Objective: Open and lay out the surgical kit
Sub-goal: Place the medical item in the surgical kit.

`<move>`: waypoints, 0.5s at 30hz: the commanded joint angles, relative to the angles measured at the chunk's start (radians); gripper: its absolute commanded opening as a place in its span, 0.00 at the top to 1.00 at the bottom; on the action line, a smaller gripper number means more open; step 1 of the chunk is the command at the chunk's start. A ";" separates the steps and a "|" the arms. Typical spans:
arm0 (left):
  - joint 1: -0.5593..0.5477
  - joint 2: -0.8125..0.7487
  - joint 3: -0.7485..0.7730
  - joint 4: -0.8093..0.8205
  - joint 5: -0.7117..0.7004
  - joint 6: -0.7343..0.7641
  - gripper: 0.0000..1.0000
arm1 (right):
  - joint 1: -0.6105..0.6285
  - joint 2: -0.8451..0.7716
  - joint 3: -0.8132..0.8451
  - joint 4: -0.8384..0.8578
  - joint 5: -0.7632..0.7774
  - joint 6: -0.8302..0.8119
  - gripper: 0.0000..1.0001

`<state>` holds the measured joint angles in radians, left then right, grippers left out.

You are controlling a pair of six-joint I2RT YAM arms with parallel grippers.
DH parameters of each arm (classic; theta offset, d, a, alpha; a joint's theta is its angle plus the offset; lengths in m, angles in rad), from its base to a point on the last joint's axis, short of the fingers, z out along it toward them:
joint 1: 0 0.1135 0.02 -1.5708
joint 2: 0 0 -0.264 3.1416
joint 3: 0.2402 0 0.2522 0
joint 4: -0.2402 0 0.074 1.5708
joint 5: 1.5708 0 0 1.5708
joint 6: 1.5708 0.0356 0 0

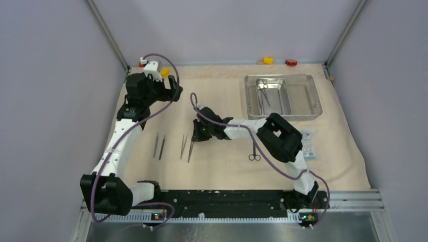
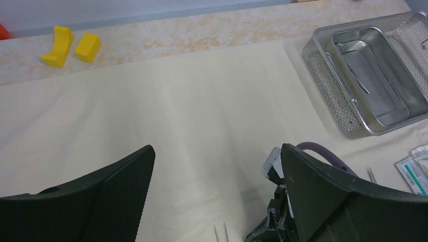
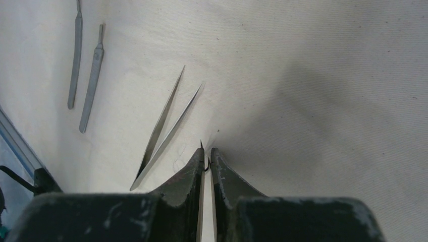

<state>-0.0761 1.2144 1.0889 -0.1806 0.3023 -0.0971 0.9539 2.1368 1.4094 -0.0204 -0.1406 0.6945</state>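
Observation:
The beige cloth wrap (image 1: 227,169) lies spread flat over the table. My right gripper (image 1: 196,135) (image 3: 206,151) is low over the cloth, shut on a thin pair of tweezers (image 3: 200,201). Their fine tips poke out past the fingertips. A second pair of tweezers (image 3: 164,121) (image 1: 183,146) lies just left of it. Two slim metal handles (image 1: 159,146) (image 3: 75,55) lie further left. Scissors (image 1: 255,152) rest under the right arm. The steel tray (image 1: 310,96) (image 2: 371,75) stands at the back right with an instrument (image 1: 263,91) inside. My left gripper (image 1: 169,91) (image 2: 217,148) hangs open and empty at the back left.
White-and-teal packets (image 1: 309,146) (image 2: 414,171) lie on the cloth right of the right arm. A yellow block (image 1: 268,60) and a red block (image 1: 290,62) sit at the back edge. Grey walls close in three sides. A purple cable loops off each arm.

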 commanded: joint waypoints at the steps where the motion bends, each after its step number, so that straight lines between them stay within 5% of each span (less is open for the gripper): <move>1: 0.006 -0.031 -0.004 0.044 0.019 0.012 0.01 | 0.016 -0.067 -0.018 0.062 0.000 -0.076 0.92; 15: 0.006 -0.035 -0.014 0.049 0.030 0.013 0.01 | 0.013 -0.057 -0.019 0.075 -0.026 -0.145 0.90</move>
<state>-0.0761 1.2125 1.0840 -0.1795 0.3172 -0.0963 0.9543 2.1292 1.3880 0.0193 -0.1562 0.5888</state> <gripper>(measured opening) 0.989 0.098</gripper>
